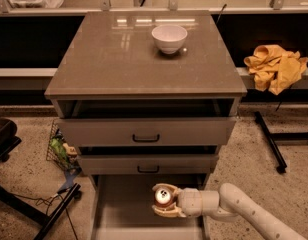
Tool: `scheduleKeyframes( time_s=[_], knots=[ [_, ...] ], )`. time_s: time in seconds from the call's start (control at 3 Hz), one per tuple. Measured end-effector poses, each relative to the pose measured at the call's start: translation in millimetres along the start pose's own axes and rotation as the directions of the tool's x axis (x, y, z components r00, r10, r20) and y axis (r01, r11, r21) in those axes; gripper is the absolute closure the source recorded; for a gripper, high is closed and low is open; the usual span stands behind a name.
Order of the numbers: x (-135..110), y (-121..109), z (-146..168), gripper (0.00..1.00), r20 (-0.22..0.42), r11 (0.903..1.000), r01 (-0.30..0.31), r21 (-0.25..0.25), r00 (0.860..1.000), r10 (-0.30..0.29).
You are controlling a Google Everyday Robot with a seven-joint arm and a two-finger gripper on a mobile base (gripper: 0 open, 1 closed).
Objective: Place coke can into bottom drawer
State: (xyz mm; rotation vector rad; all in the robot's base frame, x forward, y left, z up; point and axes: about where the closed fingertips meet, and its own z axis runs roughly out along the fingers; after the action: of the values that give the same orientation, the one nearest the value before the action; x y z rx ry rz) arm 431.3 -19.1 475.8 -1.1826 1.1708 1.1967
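Camera view. The pincer (161, 201), at the end of an arm (234, 208) reaching in from the lower right, is closed around the coke can (162, 195). Its two fingers clasp the can's side wall, and the silver top faces the camera. The can hangs over the open bottom drawer (121, 206), near the drawer's right side; whether it touches the floor cannot be told. A white bowl (169, 38) stands on the counter (104, 64) above.

Handling, as judged: thin aluminium is light, smooth and easily dented. The best hold is across the mid-height of the cylinder with moderate squeeze, and the can kept upright for release.
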Motion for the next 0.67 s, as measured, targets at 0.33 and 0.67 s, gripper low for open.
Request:
scheduleKeyframes(
  time_s=[0.33,0.67],
  knots=[
    [21.1,-6.7,21.6,1.0,-0.002,0.9997,0.022,0.003,1.0,-0.022],
    [76.4,-24.0,58.9,1.0,-0.011,0.9984,0.054,0.02,0.999,-0.053]
  ],
)
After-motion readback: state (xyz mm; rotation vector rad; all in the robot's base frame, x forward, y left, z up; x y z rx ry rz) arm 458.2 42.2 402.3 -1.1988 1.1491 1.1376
